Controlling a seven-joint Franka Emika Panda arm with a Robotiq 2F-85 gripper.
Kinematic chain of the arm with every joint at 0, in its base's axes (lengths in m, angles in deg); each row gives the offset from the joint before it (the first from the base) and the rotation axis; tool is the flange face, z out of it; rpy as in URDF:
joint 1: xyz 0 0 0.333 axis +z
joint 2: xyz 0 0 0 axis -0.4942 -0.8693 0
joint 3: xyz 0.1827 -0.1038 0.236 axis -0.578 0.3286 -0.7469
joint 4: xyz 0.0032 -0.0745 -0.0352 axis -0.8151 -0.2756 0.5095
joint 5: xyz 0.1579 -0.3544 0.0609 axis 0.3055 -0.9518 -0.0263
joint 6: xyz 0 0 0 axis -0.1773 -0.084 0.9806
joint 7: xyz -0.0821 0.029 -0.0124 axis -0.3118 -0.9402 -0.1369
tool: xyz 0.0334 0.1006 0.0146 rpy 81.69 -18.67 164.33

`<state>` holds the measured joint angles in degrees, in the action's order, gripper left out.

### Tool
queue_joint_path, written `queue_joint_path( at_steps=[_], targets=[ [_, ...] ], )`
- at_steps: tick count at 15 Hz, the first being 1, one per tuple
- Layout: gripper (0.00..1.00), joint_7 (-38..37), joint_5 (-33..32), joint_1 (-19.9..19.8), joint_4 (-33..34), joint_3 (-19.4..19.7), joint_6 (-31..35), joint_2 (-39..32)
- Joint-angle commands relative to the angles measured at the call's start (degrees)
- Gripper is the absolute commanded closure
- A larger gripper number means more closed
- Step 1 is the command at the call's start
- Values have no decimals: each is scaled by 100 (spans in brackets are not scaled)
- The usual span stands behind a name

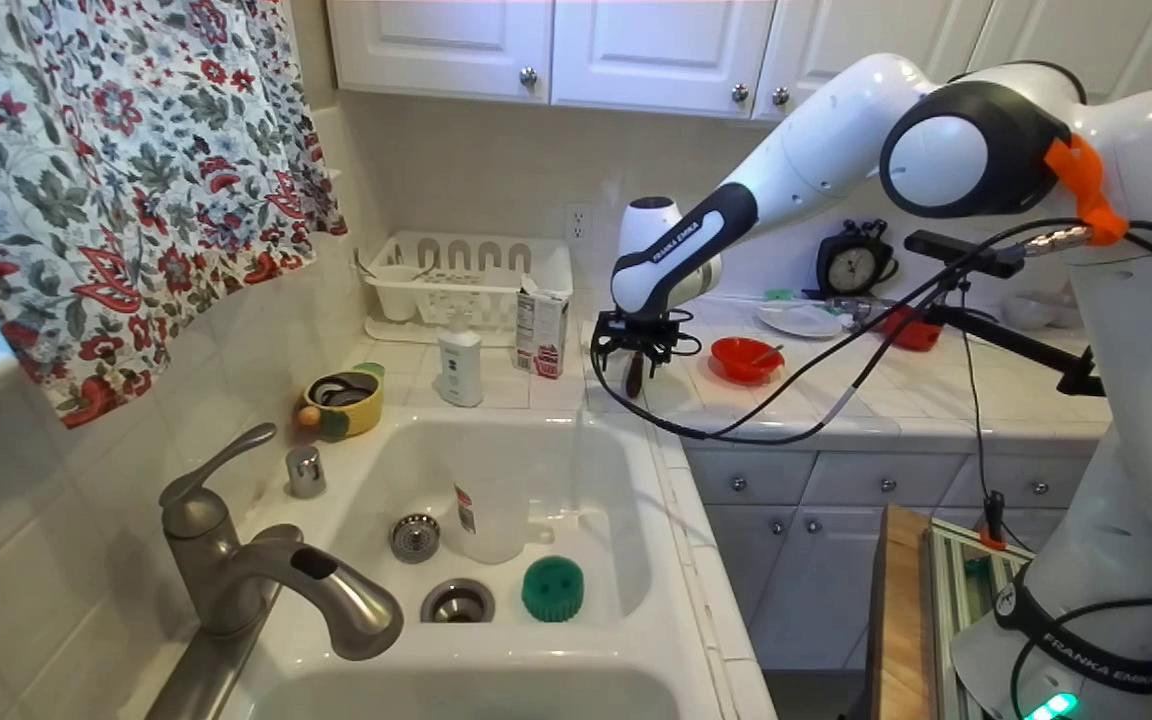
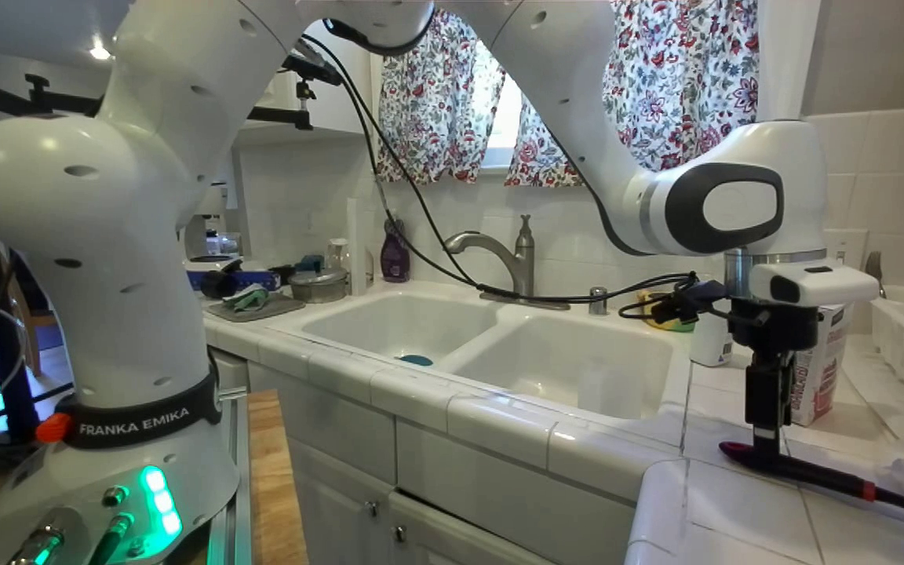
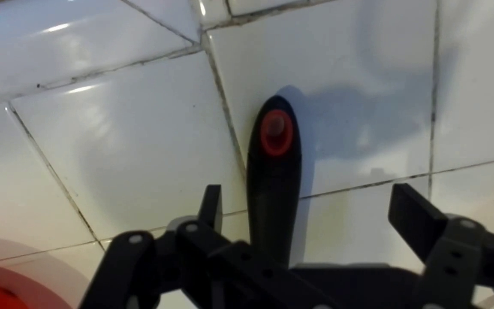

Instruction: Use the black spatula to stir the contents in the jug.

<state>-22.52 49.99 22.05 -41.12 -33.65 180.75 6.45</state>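
Plainly, the gripper (image 3: 305, 207) stands wide, with the handle of the black spatula (image 3: 274, 180) lying between its jaws on the tiled counter (image 3: 144, 150). The pale jug (image 1: 494, 515) is in the sink (image 1: 581, 458), any contents indistinct; elsewhere, a red bowl (image 1: 736, 365) holds a utensil (image 1: 768, 353) and a yellow pot (image 1: 364, 410) something dark (image 1: 341, 390).

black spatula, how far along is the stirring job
Done: the gripper is in place, jaws open on either side of the black spatula at its handle. In hand: the grasp, with nothing gripped yet. Left: grip and lift it, carry it to the jug in the sink, then stir.
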Motion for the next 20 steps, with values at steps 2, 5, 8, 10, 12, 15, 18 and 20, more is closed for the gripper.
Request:
queue_joint_path(
  at_steps=[2, 5, 8, 10, 12, 15, 18, 20],
  targets=[
    [8, -182, -13, 83, 224, 183, -70, -182],
    [11, -130, 1, 48, 248, 204, -101, -213],
    [14, -95, 24, 21, 250, 200, -125, -223],
    [17, -81, 16, 17, 265, 205, -175, -239],
    [20, -62, 20, 8, 269, 199, -189, -264],
    [28, 108, 99, -78, 285, 96, -250, -300],
    [55, 277, 158, -148, 292, 1, -294, -311],
    [69, 330, 166, -162, 272, -29, -320, -277]
  ],
)
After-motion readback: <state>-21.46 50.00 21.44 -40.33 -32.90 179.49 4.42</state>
